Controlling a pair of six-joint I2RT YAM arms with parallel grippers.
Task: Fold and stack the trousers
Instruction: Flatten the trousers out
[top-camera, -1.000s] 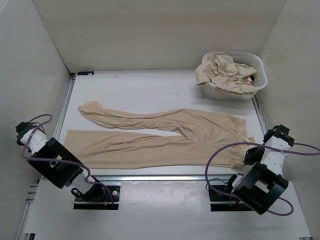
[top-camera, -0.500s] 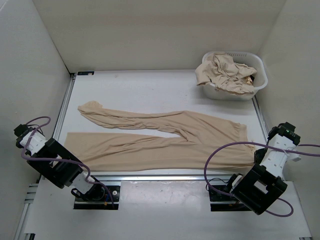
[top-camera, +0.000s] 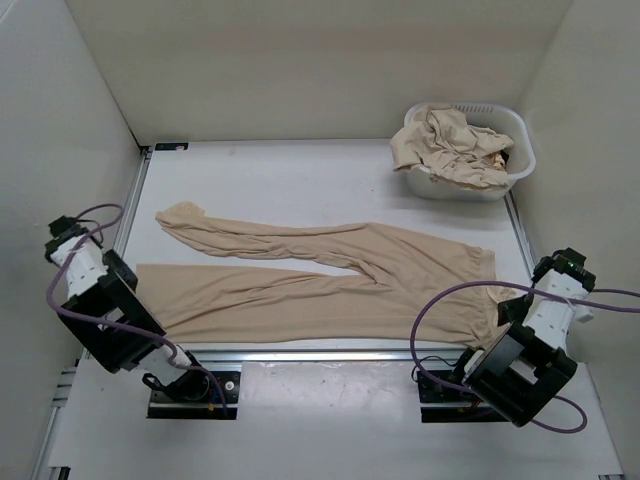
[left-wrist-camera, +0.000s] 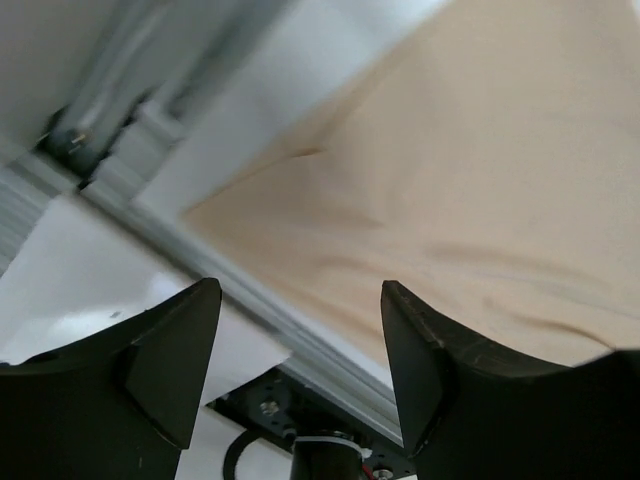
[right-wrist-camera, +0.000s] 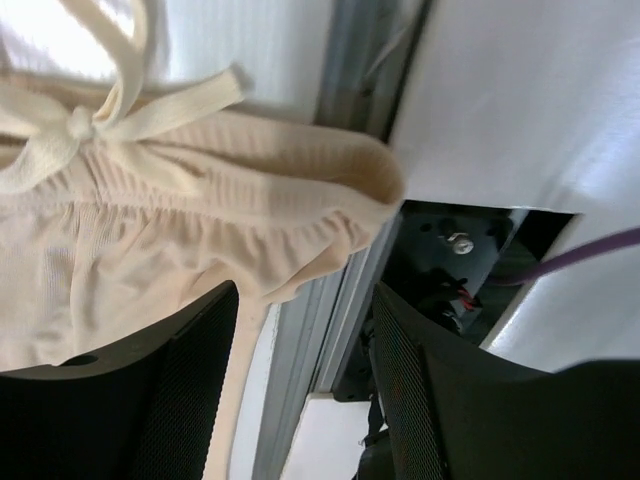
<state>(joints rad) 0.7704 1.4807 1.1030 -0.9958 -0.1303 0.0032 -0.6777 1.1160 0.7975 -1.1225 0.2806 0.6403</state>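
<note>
Trousers (top-camera: 330, 275) flat on worktop (top-camera: 300, 180), legs left, waist right. Left end effector (left-wrist-camera: 300, 300) wide, empty, over hem. Right end effector (right-wrist-camera: 305, 300) wide, empty, over waistband. Basket (top-camera: 460, 188) holds more.

table (top-camera: 300, 180): white | trousers (top-camera: 400, 265) spread flat, legs pointing left | basket (top-camera: 455, 189) at far-right corner

2 black arms (top-camera: 110, 322) (top-camera: 520, 368), white wrists (top-camera: 78, 262), purple cables (top-camera: 455, 292) — matte black fingers (left-wrist-camera: 170, 360)
</note>
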